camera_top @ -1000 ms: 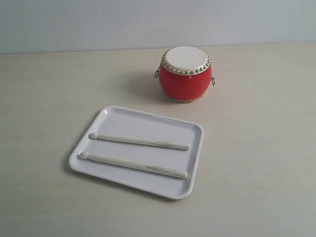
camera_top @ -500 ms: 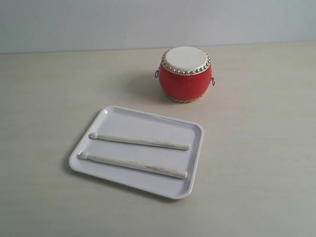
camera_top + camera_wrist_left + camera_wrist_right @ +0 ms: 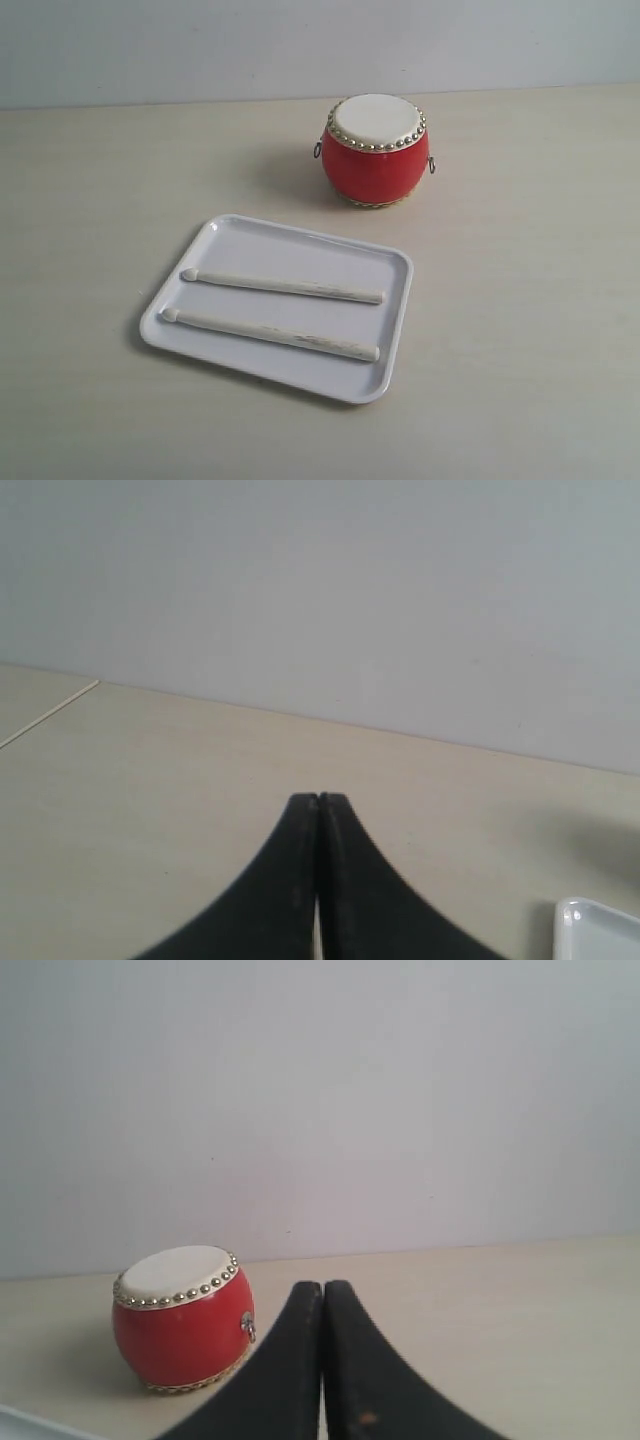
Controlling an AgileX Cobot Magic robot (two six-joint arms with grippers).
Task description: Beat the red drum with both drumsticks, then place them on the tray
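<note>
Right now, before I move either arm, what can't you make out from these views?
Exterior view: neither arm is in frame, so how far they stand from the tray, drumsticks and red drum is unknown.
Left wrist view: past the shut left gripper, only a tray corner shows at the edge; drumsticks and red drum fall outside.
Right wrist view: right gripper, jaws shut; red drum visible, drumsticks cut off by the frame edge.

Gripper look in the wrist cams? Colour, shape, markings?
Left gripper and right gripper look alike: matte black fingers, broad at the base, curving to narrow blunt tips. One right finger has a small orange speck. No cables or arm links visible.
</note>
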